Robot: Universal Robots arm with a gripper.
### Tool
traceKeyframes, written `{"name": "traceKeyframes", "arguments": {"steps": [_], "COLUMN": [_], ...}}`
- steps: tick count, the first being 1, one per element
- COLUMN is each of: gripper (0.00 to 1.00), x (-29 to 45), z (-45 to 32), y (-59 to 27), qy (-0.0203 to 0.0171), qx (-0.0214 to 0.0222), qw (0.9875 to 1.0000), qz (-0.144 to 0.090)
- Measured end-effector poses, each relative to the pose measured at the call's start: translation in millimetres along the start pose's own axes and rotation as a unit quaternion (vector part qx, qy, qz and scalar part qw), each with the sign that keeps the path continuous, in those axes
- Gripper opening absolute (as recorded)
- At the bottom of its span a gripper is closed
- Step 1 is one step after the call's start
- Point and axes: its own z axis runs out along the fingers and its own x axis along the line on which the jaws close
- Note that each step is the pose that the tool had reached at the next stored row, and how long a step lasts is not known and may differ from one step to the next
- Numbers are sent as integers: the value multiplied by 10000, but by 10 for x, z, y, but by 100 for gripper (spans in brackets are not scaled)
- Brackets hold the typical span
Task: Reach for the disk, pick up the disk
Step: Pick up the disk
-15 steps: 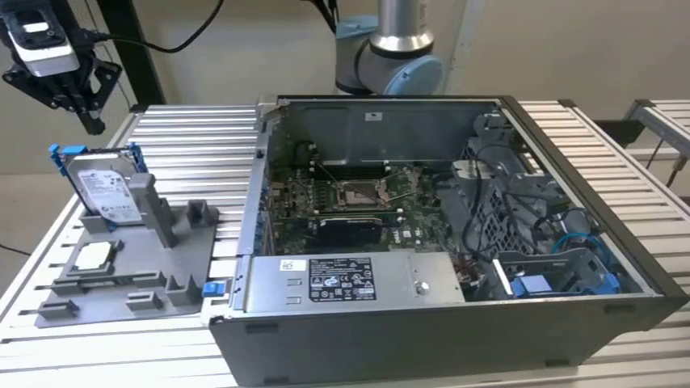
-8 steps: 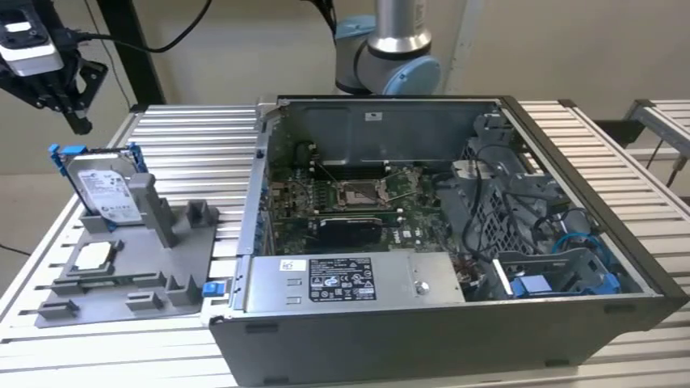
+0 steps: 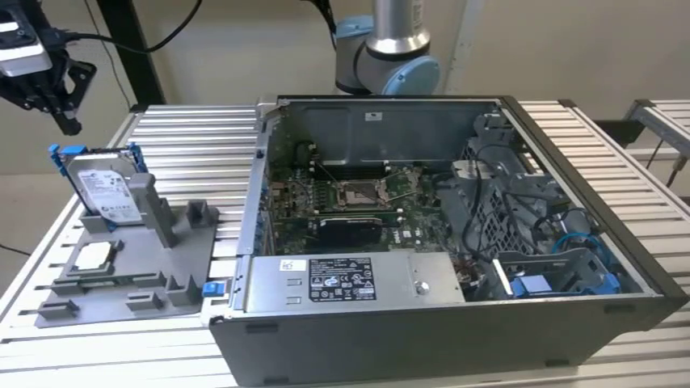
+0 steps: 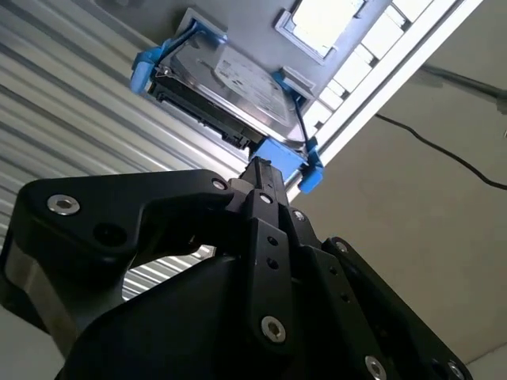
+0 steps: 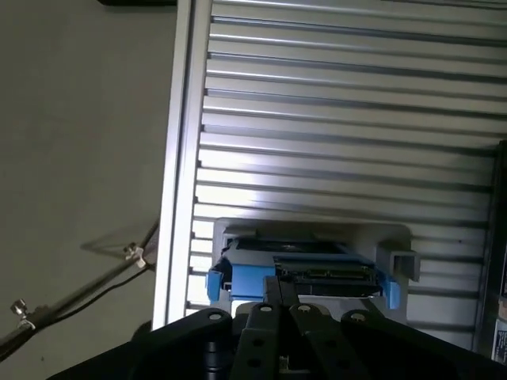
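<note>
hovering end effector (image 3: 69, 123) near disk (image 3: 108, 192), fingers (image 4: 265, 194) together, not touching.

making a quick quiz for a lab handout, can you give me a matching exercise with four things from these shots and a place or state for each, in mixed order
Things:
1. disk
2. CPU chip
3. claw
4. computer case

Places or states:
a. lying flat on the grey holder
b. in the air, touching nothing
c. side open, board showing
d. standing tilted in the grey holder, blue frame round it

Pairs: 1-d, 2-a, 3-b, 4-c
</note>
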Motion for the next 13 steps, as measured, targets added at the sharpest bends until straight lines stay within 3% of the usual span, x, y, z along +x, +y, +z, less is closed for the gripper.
{"name": "traceKeyframes", "arguments": {"steps": [13], "gripper": [0], "x": [104], "z": [-1], "y": [-114], "qy": [4], "qx": [0], "qw": [10000], "qz": [-97]}}
